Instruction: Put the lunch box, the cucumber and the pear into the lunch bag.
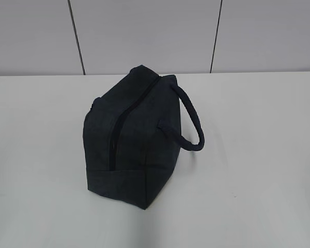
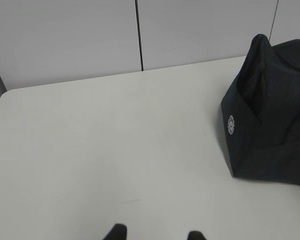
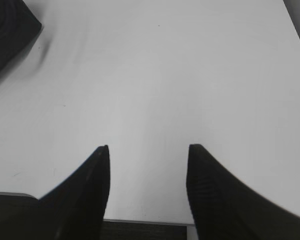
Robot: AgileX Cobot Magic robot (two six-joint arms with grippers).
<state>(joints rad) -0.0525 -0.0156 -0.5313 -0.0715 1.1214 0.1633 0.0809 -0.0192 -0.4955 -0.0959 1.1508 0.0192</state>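
The lunch bag [image 1: 132, 137] sits alone near the middle of my white desk [image 1: 258, 170], a dark navy boxy shape resting on its base. Its zipper [image 1: 118, 135] runs along the top ridge toward the exterior camera, and I cannot tell for sure whether it is fully closed; it looks like a thin dark line. The loop handle [image 1: 192, 121] arcs out on the right side of the bag and droops toward the desk.

From my left wrist, the lunch bag [image 2: 270, 115] stands at the right edge of the view, one end panel facing me with a small round white emblem [image 2: 231, 124] on it. My left jaws [image 2: 156, 235] show only as two dark tips at the bottom edge, set apart with bare desk between them, gripping nothing.

From my right wrist, my right jaws [image 3: 147, 152] are spread wide, two dark fingers [image 3: 90, 190] over bare desk, holding nothing. A corner of the lunch bag [image 3: 10, 35] shows at the upper left, well apart from them.

I cannot see the lunch box, the cucumber or the pear in any view. Grey wall panels [image 1: 144, 31] stand behind the desk.
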